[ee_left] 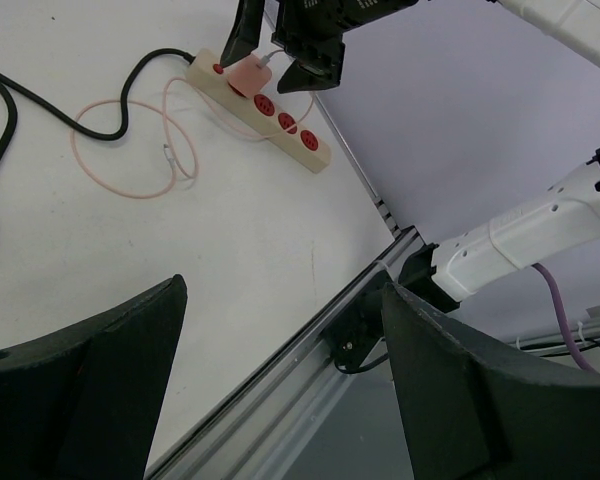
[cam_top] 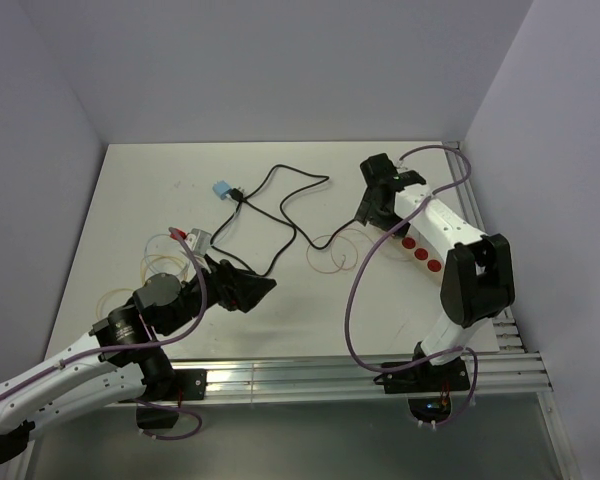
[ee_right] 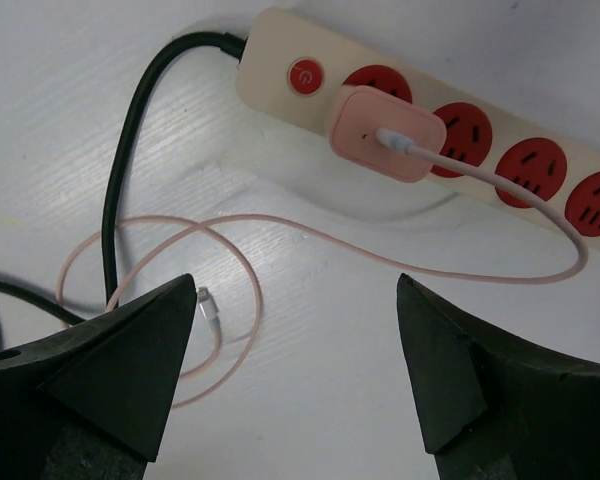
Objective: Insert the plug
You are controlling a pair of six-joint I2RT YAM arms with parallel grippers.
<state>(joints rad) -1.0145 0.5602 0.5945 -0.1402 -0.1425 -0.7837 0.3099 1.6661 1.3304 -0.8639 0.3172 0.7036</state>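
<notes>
Hovering over the desk [ee_right: 330, 400], the right tool [ee_right: 295, 285] has its two dark fingers spread wide apart with nothing between them, and it touches neither the plug nor the strip. The pink plug [ee_right: 383, 133] sits on the beige power strip [ee_right: 264, 75], over the first red socket just beside the round red power button [ee_right: 304, 75]. Its body lies flat against the strip's face, though the right wrist view does not show how deep the pins go. Three more red sockets run along the strip past the plug, all uncovered. A thin pink cable [ee_right: 480, 177] leaves the plug's face, sweeps out past the sockets and curves back across the desk into a loose loop. Its small connector [ee_right: 208, 303] lies free on the desk near the right tool's left finger. A thick black cable [ee_right: 120, 190] runs from the end of the strip by the button and bends toward the near side of the desk. In the top view the left tool [cam_top: 255, 288] hangs near the middle of the desk, well apart from the strip. Its fingers are likewise spread, and it holds nothing. A small blue adapter [cam_top: 222, 189] lies farther back on the desk, at the end of the black cable.
</notes>
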